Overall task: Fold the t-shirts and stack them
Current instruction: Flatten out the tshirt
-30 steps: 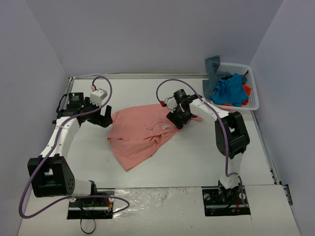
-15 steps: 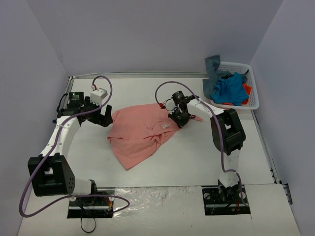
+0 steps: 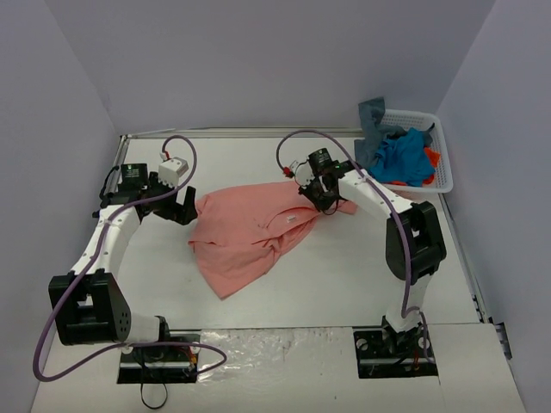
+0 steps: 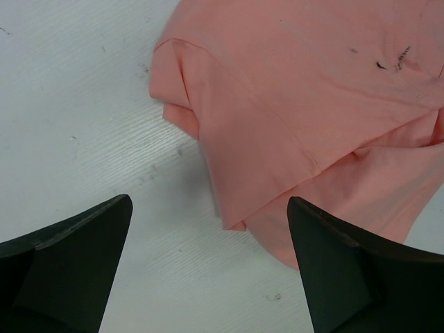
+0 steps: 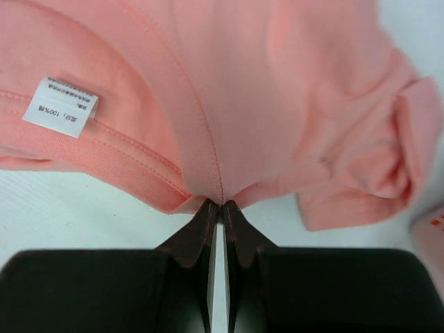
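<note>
Soft salmon-pink t-shirt (image 3: pixel 250 237) spread in loose folds mid-table, on the white wood-grain table (image 3: pixel 344 275). Right gripper (image 5: pixel 220 206) closed tight, pinching the cloth at the ribbed collar (image 5: pixel 201 159). Left gripper (image 4: pixel 208 208) wide open over the shirt's left edge, holding nothing. Clearest in the right wrist view: small white label (image 5: pixel 61 107) sewn by the collar. Only from the top: white lattice basket (image 3: pixel 435 181) at far right, other t-shirts (image 3: pixel 403 159) heaped inside, blue, grey-blue, orange-red.
</note>
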You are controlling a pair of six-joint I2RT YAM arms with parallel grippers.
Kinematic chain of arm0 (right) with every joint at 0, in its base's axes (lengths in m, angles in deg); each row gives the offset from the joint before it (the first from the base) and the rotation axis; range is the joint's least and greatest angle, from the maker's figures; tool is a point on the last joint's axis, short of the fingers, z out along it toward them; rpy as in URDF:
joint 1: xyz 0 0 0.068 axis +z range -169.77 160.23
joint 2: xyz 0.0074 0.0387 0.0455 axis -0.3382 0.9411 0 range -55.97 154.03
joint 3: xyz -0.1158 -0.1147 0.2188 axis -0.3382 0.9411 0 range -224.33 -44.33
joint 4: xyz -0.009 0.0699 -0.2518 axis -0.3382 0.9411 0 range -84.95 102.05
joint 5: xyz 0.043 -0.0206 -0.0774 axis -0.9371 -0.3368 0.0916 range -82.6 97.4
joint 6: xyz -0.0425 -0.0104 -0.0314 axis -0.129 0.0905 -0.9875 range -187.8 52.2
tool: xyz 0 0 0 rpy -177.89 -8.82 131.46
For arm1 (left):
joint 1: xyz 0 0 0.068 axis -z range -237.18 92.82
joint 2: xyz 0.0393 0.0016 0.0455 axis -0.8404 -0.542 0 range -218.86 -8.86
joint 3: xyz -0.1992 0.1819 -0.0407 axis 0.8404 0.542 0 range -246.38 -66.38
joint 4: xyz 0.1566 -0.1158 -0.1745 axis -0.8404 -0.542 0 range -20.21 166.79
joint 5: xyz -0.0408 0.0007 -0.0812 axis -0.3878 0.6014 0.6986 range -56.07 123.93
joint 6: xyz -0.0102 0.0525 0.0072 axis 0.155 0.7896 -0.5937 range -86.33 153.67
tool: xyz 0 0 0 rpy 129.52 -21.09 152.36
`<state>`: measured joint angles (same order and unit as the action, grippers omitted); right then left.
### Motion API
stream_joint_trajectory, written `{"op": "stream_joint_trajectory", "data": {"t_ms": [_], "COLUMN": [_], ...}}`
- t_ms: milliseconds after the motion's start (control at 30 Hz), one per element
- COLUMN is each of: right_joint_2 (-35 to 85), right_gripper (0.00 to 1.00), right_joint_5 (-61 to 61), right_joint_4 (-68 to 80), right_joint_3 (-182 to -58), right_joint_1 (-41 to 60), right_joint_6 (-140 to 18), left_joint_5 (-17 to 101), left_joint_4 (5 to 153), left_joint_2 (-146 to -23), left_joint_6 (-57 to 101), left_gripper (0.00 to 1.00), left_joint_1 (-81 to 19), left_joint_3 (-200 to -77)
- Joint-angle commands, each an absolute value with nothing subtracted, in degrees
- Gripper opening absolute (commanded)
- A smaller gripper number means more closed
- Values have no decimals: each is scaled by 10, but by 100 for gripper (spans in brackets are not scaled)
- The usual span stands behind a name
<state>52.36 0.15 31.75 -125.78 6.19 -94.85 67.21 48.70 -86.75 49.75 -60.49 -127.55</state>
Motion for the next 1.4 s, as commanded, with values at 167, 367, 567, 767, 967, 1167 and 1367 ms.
{"op": "stream_joint_trajectory", "data": {"t_ms": [167,367,567,767,967,1167,1367], "right_joint_2": [447,438,452,471,483,491,500], "right_gripper": [0,0,0,0,0,0,0], "right_joint_5": [52,60,70,72,90,94,101], "right_joint_4": [354,352,351,350,350,349,348], "right_joint_3": [-1368,-1385,-1380,-1382,-1382,-1378,-1372], "right_joint_1": [5,-33,-35,-37,-39,-40,-41], "right_joint_6": [-947,-936,-931,-927,-921,-920,-920], "left_joint_5": [698,705,682,669,649,622,597], "left_joint_4": [462,430,366,305,297,310,328], "left_joint_2": [-857,-874,-900,-905,-911,-957,-997], "left_joint_6": [519,544,622,700,715,694,673], "left_gripper": [95,89,78,75,80,80,76], "left_joint_1": [-595,-586,-527,-456,-415,-354,-275], "left_joint_3": [-1286,-1294,-1288,-1267,-1258,-1253,-1238]}}
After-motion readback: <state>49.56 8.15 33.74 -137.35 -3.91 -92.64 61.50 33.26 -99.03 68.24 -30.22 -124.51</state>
